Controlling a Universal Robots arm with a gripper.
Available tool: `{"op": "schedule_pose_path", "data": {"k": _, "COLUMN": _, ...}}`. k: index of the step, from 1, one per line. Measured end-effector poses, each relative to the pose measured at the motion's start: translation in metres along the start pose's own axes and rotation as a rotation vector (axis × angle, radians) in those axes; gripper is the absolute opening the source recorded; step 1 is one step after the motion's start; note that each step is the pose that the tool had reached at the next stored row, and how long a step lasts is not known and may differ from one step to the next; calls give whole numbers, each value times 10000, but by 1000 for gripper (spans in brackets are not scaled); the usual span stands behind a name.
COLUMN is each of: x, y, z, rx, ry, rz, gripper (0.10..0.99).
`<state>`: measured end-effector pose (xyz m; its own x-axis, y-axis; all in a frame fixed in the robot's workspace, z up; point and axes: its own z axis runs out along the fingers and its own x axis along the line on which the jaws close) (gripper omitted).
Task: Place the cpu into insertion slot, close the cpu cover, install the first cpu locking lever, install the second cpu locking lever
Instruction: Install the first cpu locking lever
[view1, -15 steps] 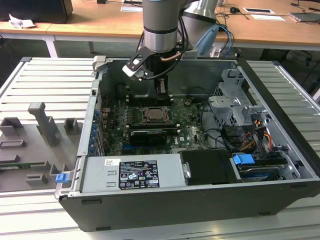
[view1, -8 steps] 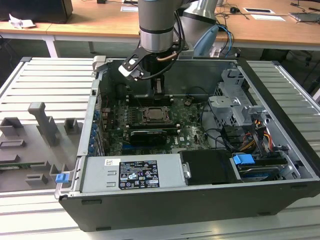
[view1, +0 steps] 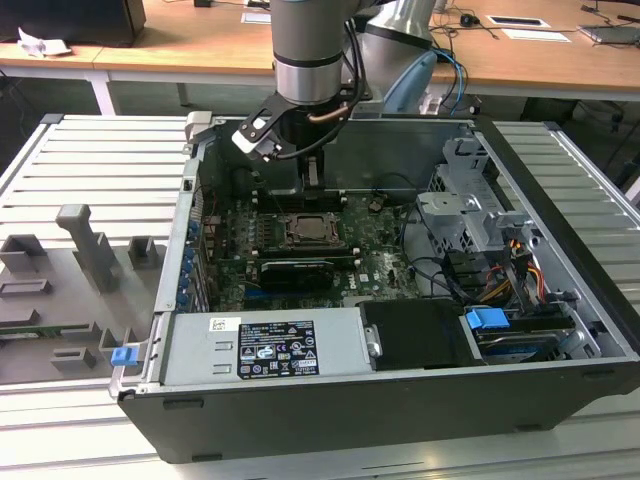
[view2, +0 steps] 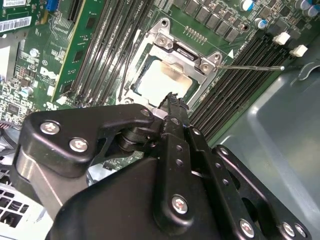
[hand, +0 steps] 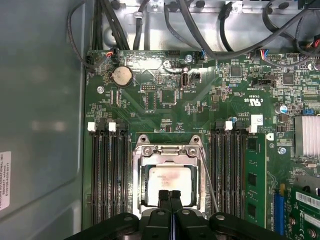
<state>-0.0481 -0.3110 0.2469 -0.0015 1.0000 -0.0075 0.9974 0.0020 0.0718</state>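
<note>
Claw (hand: 169, 194) pinched shut, empty, tips over one cpu (hand: 167, 181) seated in insertion slot (hand: 145, 185). One cpu cover (hand: 165, 150) lies down around it. Two locking levers (view2: 250, 66) seen, standing free. Probably thin, springy, slippery wire; best pushed near its end. Chip looks fragile.

Matt pale metal cpu (hand: 167, 177), shiny bare metal cpu cover (hand: 165, 156).

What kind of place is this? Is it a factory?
It looks more like a robotics lab or workshop than a factory. A robot arm reaches into an open computer case that sits on a ribbed metal table, and wooden desks with papers and cables stand behind.
</note>
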Motion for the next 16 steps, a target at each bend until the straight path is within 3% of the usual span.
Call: {"op": "schedule_pose_path", "data": {"k": 16, "x": -1, "y": 5, "z": -75, "rx": -1, "ry": 1, "rz": 1, "gripper": 106}}
